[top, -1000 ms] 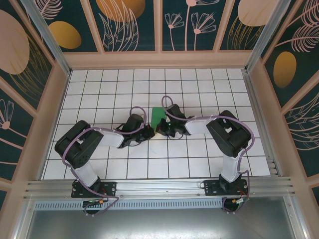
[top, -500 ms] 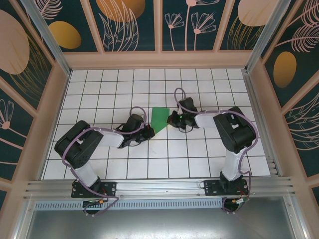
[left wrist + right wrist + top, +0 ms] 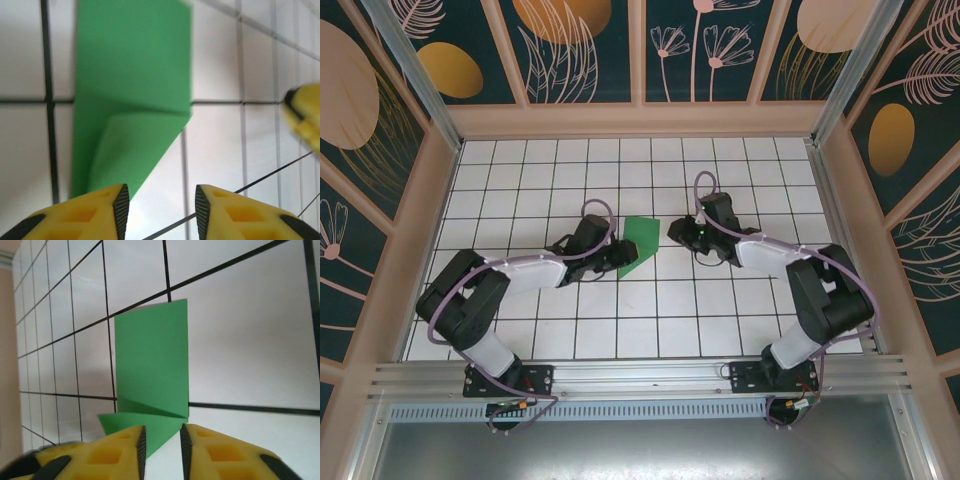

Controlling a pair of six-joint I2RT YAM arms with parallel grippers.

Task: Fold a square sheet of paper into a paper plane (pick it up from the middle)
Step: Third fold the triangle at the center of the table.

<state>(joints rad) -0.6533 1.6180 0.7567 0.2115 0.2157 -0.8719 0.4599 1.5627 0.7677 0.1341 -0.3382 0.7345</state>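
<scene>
The square sheet of paper (image 3: 640, 243) lies on the white tiled table, folded into a narrow green strip with a triangular flap at its near end (image 3: 132, 100) (image 3: 150, 370). My left gripper (image 3: 617, 258) sits low at the paper's near-left tip, open, with bare tile between its fingers (image 3: 161, 205). Just right of the sheet, my right gripper (image 3: 673, 230) faces it. Its jaws stand a narrow gap apart (image 3: 163, 450), and the flap's corner shows in that gap. The right gripper's yellow finger (image 3: 305, 120) shows at the edge of the left wrist view.
The table (image 3: 720, 310) is a white grid with dark lines, closed in by patterned walls (image 3: 640, 50) at the back and sides. A metal rail (image 3: 640, 375) runs along the near edge by both arm bases.
My right gripper has drawn back to the right, off the paper, and more of the sheet now shows. My left arm has risen a little at the sheet's near-left tip.
</scene>
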